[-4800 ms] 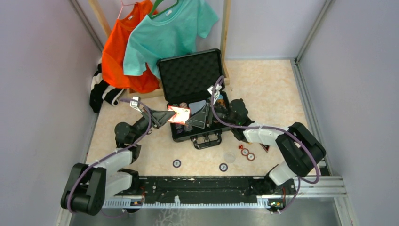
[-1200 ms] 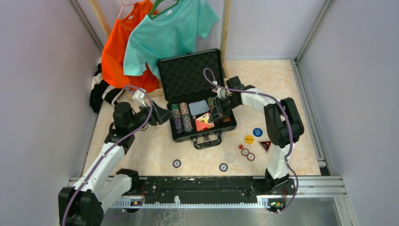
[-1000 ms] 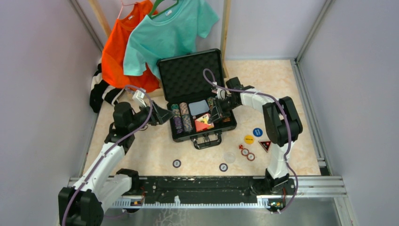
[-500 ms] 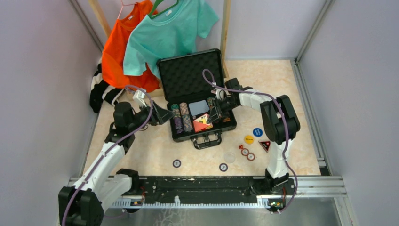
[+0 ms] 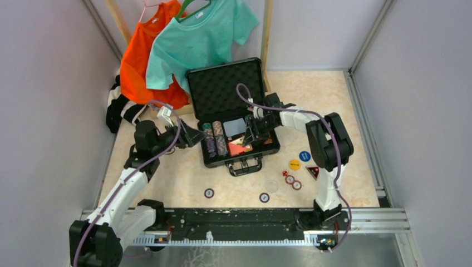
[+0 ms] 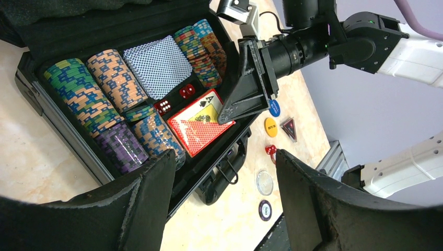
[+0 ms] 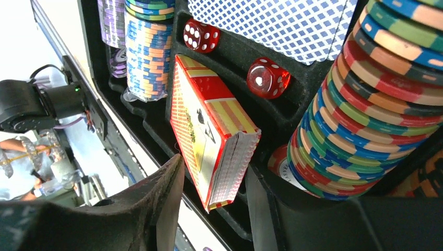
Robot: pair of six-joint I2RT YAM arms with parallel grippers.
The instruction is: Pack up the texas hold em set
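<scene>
The right gripper (image 7: 214, 168) is down inside the open black case (image 5: 234, 159), with one finger on either side of the red-orange card box (image 7: 214, 130). The box lies tilted in its slot, one long edge raised, directly between the fingers. I cannot tell whether they press on it or stand just clear of it.

Just past the fingertips sit two red dice (image 7: 267, 77), and beyond them a blue-backed deck of cards (image 7: 277, 21). A row of mixed-colour chips (image 7: 360, 115) lies on edge close to one side of this gripper. The foam-lined lid (image 5: 225, 89) stands up behind it.

The left gripper (image 6: 224, 159) is wide open and holds nothing. It hangs over the table (image 5: 167, 178) just off the left end of the case, fingers pointing toward it. The rows of chips are nearest to it, with the card box beyond them.

Outside the case, on the table to the near side of the right gripper, lie a blue button (image 5: 304, 156), a yellow button (image 5: 294, 164) and a few loose chips (image 5: 209, 193).
</scene>
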